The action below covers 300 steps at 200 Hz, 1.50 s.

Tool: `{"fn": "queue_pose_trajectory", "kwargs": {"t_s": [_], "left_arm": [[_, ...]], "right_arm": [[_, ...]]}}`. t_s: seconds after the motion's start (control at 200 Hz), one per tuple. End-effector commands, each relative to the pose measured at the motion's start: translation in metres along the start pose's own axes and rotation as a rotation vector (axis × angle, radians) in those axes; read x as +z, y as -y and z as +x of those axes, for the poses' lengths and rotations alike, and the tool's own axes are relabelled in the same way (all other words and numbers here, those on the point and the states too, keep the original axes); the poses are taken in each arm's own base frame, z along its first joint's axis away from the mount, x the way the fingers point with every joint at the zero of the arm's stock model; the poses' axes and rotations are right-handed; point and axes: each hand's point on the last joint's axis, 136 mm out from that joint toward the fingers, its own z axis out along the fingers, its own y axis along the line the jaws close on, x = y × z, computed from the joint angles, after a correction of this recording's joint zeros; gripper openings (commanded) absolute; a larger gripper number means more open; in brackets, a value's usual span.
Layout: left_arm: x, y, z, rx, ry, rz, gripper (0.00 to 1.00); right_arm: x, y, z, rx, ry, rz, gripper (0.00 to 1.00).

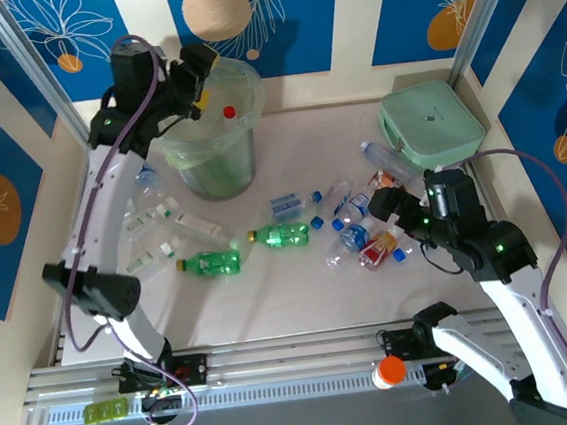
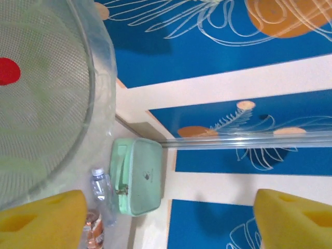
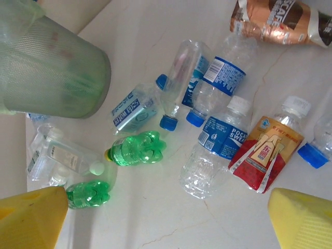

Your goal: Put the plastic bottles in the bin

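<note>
over the bin [image 1: 219, 168], we logged left gripper [image 1: 200, 80] spread, empty; right gripper [image 1: 388, 204] spread above clustered plastic bottles [image 1: 354, 236]. bin held seemingly one red-capped bottle [image 1: 230, 111]. risk: crowded neighbours deflecting a pinch, rolling away.

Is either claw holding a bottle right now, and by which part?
Nothing is held. The left gripper stands open over the bin, the right gripper open over the bottles.

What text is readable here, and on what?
"POCA SWEA", letters cut off at the edge: blue-labelled clear bottle.
"CAFE", partial: brown-labelled bottle.
Too blurred to read: crushed blue-labelled bottle, red-and-yellow-labelled bottle.
</note>
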Motion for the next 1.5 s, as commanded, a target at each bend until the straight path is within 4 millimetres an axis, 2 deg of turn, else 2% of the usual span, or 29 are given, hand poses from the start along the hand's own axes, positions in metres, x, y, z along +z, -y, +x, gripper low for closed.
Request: {"fn": "queue_pose_trajectory", "kwargs": {"t_s": [0.0, 0.095, 0.16, 0.21, 0.245, 0.345, 0.405, 0.52, 0.6, 0.695, 0.795, 0.875, 1.01, 1.135, 1.225, 1.496], "left_arm": [[-0.029, -0.031, 0.012, 0.135, 0.007, -0.142, 0.99], [-0.058, -0.066, 0.012, 0.141, 0.074, -0.266, 0.99], [-0.072, -0.079, 0.012, 0.171, 0.117, -0.278, 0.99], [-0.082, -0.089, 0.011, 0.208, 0.15, -0.307, 0.99], [-0.09, -0.104, 0.007, 0.22, 0.184, -0.375, 0.99], [-0.118, -0.154, -0.018, 0.122, 0.299, -0.585, 0.99], [-0.129, -0.177, -0.034, 0.059, 0.355, -0.653, 0.99], [-0.138, -0.215, -0.069, -0.082, 0.438, -0.709, 0.99], [-0.141, -0.237, -0.098, -0.104, 0.511, -0.738, 0.99], [-0.13, -0.265, -0.126, -0.072, 0.512, -0.801, 0.99], [-0.082, -0.288, -0.143, 0.057, 0.378, -0.725, 0.99], [-0.056, -0.317, -0.147, 0.106, 0.262, -0.749, 0.99], [-0.023, -0.369, -0.138, 0.071, 0.08, -0.836, 0.99], [0.011, -0.401, -0.123, 0.049, -0.066, -0.805, 0.99], [0.021, -0.421, -0.116, 0.044, -0.118, -0.824, 0.99], [0.042, -0.461, -0.111, 0.028, -0.193, -0.862, 1.0]], "right_arm": [[0.001, 0.009, 0.0, -0.045, 0.031, 0.006, 0.99], [0.002, 0.006, 0.003, -0.062, 0.024, -0.033, 0.99], [0.007, 0.006, 0.006, -0.078, 0.003, -0.037, 0.99], [0.011, 0.014, 0.007, -0.059, -0.008, 0.006, 0.99], [0.014, 0.021, 0.007, -0.042, -0.007, 0.042, 0.99], [0.02, 0.036, 0.008, 0.013, 0.009, 0.095, 0.99], [0.023, 0.037, 0.01, 0.044, -0.005, 0.082, 0.99], [0.033, 0.029, 0.017, 0.057, -0.065, 0.026, 0.99], [0.04, 0.028, 0.02, 0.056, -0.087, 0.013, 0.99], [0.045, 0.027, 0.022, 0.046, -0.112, 0.013, 0.99], [0.047, 0.025, 0.023, 0.024, -0.13, 0.007, 0.99], [0.047, 0.021, 0.021, 0.008, -0.124, -0.009, 0.99], [0.045, 0.013, 0.014, -0.023, -0.111, -0.035, 0.99], [0.046, 0.001, 0.012, -0.05, -0.132, -0.091, 0.99], [0.05, -0.004, 0.015, -0.051, -0.155, -0.121, 0.99], [0.06, -0.008, 0.018, -0.032, -0.193, -0.144, 0.99]]}}
